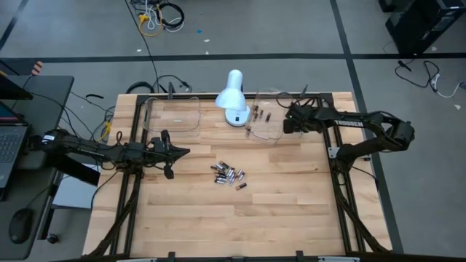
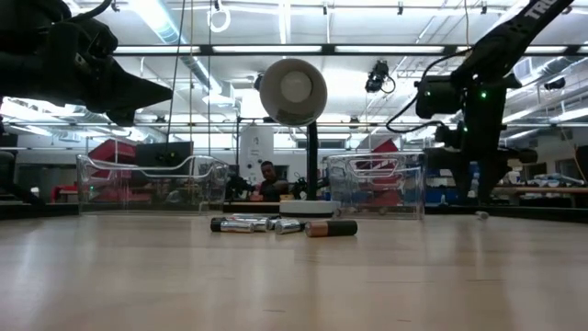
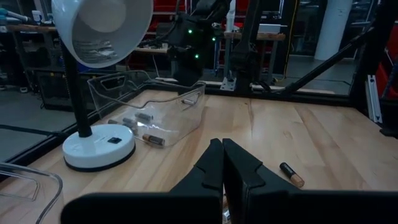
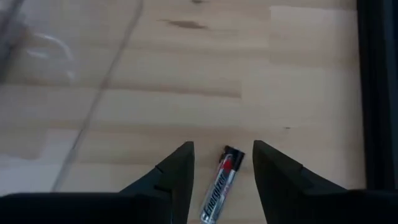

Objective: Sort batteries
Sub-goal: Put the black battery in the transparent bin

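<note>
A pile of small silvery and dark batteries point(image 1: 228, 175) point(image 2: 276, 224) lies mid-table. Several more lie inside the clear right tray point(image 1: 266, 131) point(image 3: 155, 99). My left gripper point(image 1: 186, 152) point(image 3: 222, 158) hovers shut just left of the pile, above the table, with nothing visible between its fingers; a brown battery point(image 3: 291, 174) lies beyond it. My right gripper point(image 1: 285, 122) point(image 4: 222, 146) hangs open beside the right tray's right wall, fingers pointing down. Below it a silver battery with a red end point(image 4: 221, 186) lies on the wood, showing between the fingers and untouched by them.
A white desk lamp point(image 1: 233, 98) point(image 2: 292, 92) stands at the far edge between the two clear trays. The left tray point(image 1: 171, 116) point(image 2: 152, 184) holds nothing that I can see. Bare wood stretches over the near half of the table. A person shows in the room beyond.
</note>
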